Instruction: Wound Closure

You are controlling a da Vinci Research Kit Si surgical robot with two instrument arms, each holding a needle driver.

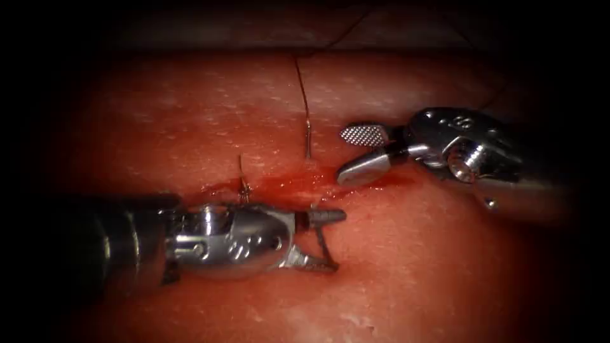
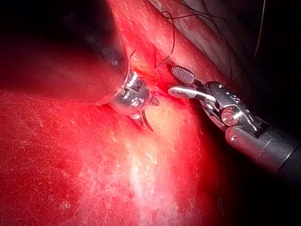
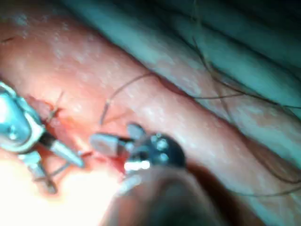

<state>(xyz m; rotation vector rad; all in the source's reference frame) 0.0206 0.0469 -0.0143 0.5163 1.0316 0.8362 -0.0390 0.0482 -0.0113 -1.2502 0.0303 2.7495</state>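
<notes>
**Needle running through tissue under the cut; both hands open**

- The cut runs across the endoscope view and is wet with red fluid.
- The needle runs under the cut, its thread end on the far side and its tip out on the near side. A short bright length stands nearly straight up from the tissue, long axis square to the cut, lower end sunk in.
- The thread carries on from its upper end, away from the cut.
- The right hand is just right of the needle, jaws spread, gripping nothing.
- The left hand is on the near side of the cut, jaws wide apart, with the needle's tip between them.
- Cut ends of thread rise from a knot on the cut, left of the needle.
- The right wrist view shows the needle's curve; the endoscope view shows it straight.
</notes>
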